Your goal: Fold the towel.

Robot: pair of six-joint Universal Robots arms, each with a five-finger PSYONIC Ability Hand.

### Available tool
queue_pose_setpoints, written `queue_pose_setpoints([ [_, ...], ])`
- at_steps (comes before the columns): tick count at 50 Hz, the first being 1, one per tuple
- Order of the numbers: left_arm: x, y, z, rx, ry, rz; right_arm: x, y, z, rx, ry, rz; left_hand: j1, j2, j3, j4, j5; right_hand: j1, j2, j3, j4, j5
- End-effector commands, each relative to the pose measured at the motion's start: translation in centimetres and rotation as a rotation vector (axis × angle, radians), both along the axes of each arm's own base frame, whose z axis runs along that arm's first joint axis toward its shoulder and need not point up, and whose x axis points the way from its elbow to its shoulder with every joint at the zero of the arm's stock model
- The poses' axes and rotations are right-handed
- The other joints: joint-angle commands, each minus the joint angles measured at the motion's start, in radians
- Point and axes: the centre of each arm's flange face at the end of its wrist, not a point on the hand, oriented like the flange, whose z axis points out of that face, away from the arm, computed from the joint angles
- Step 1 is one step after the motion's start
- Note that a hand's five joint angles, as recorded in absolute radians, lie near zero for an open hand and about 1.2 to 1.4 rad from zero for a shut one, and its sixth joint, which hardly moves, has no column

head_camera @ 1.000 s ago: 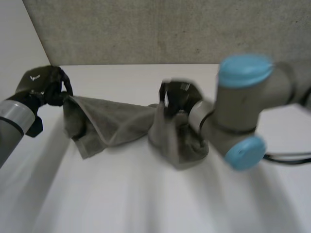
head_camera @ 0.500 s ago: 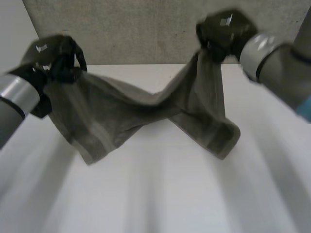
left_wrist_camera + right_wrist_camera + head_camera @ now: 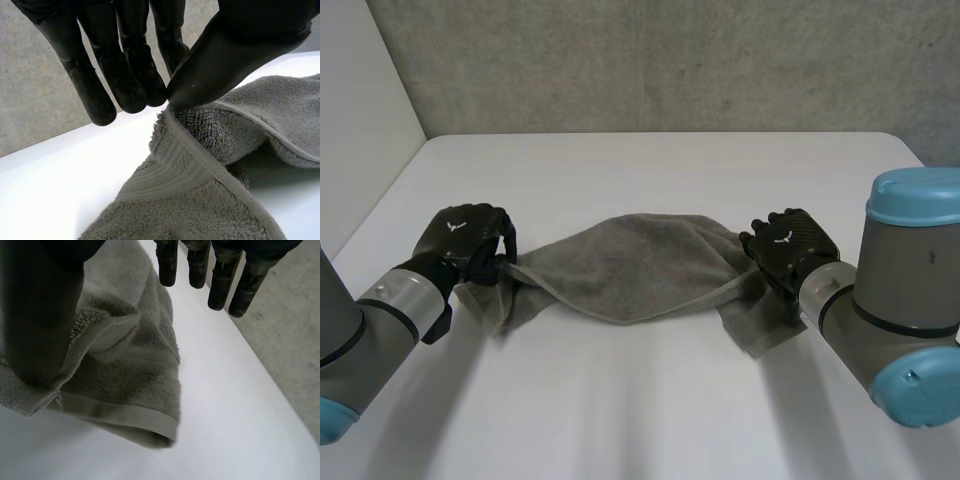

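The white table (image 3: pixel 650 400) carries one thing, a grey towel (image 3: pixel 630 270). The towel lies across the middle of the tabletop, stretched sideways in a loose, rumpled band. Its middle rests flat on the surface and its near edge sags in a curve. At each end the cloth is bunched, and the right end spreads nearer than the rest.

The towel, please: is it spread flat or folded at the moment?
Loosely doubled over, not flat: the towel lies rumpled on the table between the left hand and right hand, with layers overlapping at its ends.
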Motion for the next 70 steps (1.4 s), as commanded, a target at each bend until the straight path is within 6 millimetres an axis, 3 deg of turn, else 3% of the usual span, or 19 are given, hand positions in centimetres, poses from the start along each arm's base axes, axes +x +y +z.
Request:
queue_pose_setpoints([
  [1, 0.0, 0.1, 0.1, 0.001, 0.005, 0.001, -0.5, 1.1, -0.1, 0.129, -0.232, -0.101, 0.107, 0.05, 0.05, 0.036, 0.04, -0.057, -0.071, -0.071, -0.085, -0.059],
  [29, 0.6, 0.4, 0.0, 0.003, 0.001, 0.017, -1.6, -0.4, 0.9, 0.324, -0.521, -0.246, 0.107, 0.05, 0.05, 0.036, 0.04, -0.046, -0.06, -0.06, -0.075, -0.048],
  [40, 0.6, 0.4, 0.0, 0.006, 0.002, 0.019, -1.1, -1.3, -4.1, 0.423, -0.498, -0.3, 0.107, 0.05, 0.05, 0.036, 0.04, 0.106, 0.092, 0.092, 0.078, 0.104],
  [43, 0.7, 0.3, 0.0, 0.005, 0.002, 0.022, -1.0, -1.5, -4.8, 0.429, -0.49, -0.304, 0.107, 0.05, 0.05, 0.036, 0.04, 0.291, 0.277, 0.277, 0.263, 0.289],
  [45, 0.9, 0.1, 0.0, 0.005, 0.002, 0.031, -1.1, -2.0, -4.7, 0.401, -0.503, -0.298, 0.107, 0.05, 0.05, 0.036, 0.04, 0.752, 0.738, 0.738, 0.724, 0.75],
  [46, 1.1, -0.1, 0.0, 0.003, 0.002, 0.037, -1.1, -2.0, -4.7, 0.401, -0.503, -0.298, 0.107, 0.05, 0.05, 0.036, 0.04, 0.755, 0.741, 0.741, 0.727, 0.753],
  [47, 1.3, -0.2, 0.0, 0.003, 0.002, 0.043, -1.1, -2.3, -4.2, 0.385, -0.519, -0.29, 0.107, 0.05, 0.05, 0.036, 0.04, 1.11, 1.096, 1.096, 1.081, 1.108],
  [48, 1.3, -0.2, 0.0, 0.003, 0.002, 0.043, -1.1, -2.3, -4.2, 0.385, -0.519, -0.29, 0.107, 0.05, 0.05, 0.036, 0.04, 1.113, 1.099, 1.099, 1.085, 1.111],
  [51, 1.4, -0.4, 0.1, -0.003, 0.001, 0.047, -1.0, -2.7, -1.9, 0.329, -0.557, -0.26, 0.107, 0.05, 0.05, 0.036, 0.04, 1.165, 1.151, 1.151, 1.137, 1.163],
  [53, 1.3, -0.4, 0.4, -0.01, -0.001, 0.044, -0.8, -2.6, 2.3, 0.232, -0.611, -0.202, 0.107, 0.05, 0.05, 0.036, 0.04, 1.165, 1.151, 1.151, 1.137, 1.163],
  [54, 1.3, -0.5, 0.8, -0.02, 0.001, 0.044, -0.8, -2.6, 2.3, 0.231, -0.611, -0.202, 0.107, 0.05, 0.05, 0.036, 0.04, 1.165, 1.151, 1.151, 1.137, 1.163],
  [55, 1.3, -0.6, 2.1, -0.057, 0.011, 0.044, -0.7, -2.4, 4.8, 0.176, -0.644, -0.159, 0.107, 0.05, 0.05, 0.036, 0.04, 1.165, 1.151, 1.151, 1.137, 1.163],
  [56, 1.3, -0.6, 2.1, -0.058, 0.011, 0.044, -0.7, -2.4, 4.8, 0.175, -0.644, -0.159, 0.107, 0.05, 0.05, 0.036, 0.04, 1.165, 1.151, 1.151, 1.137, 1.163],
  [58, 1.2, -0.5, 5.5, -0.149, 0.033, 0.045, -0.7, -1.6, 10.7, 0.044, -0.698, -0.054, 0.107, 0.05, 0.05, 0.036, 0.04, 1.165, 1.151, 1.151, 1.137, 1.163],
  [59, 1.2, -0.5, 5.6, -0.15, 0.033, 0.045, -0.7, -1.6, 10.8, 0.043, -0.699, -0.053, 0.107, 0.05, 0.05, 0.036, 0.04, 1.165, 1.151, 1.151, 1.137, 1.163],
  [61, 1.3, -0.3, 7.1, -0.181, 0.04, 0.045, -0.8, 0.0, 15.8, -0.033, -0.697, 0.043, 0.107, 0.05, 0.05, 0.036, 0.04, 1.165, 1.151, 1.151, 1.137, 1.163],
  [62, 1.3, -0.2, 8.8, -0.218, 0.048, 0.045, -0.8, 0.0, 15.8, -0.033, -0.697, 0.043, 0.107, 0.05, 0.05, 0.036, 0.04, 1.165, 1.151, 1.151, 1.137, 1.163],
  [66, 1.5, 0.8, 14.2, -0.304, 0.107, 0.045, -1.0, 1.2, 20.1, -0.127, -0.593, 0.112, 0.107, 0.05, 0.05, 0.036, 0.04, 1.165, 1.151, 1.151, 1.137, 1.163],
  [70, 1.6, 1.4, 17.0, -0.342, 0.155, 0.042, -1.4, 1.7, 20.7, -0.185, -0.427, 0.124, 0.107, 0.05, 0.05, 0.036, 0.04, 1.165, 1.151, 1.151, 1.137, 1.163],
])
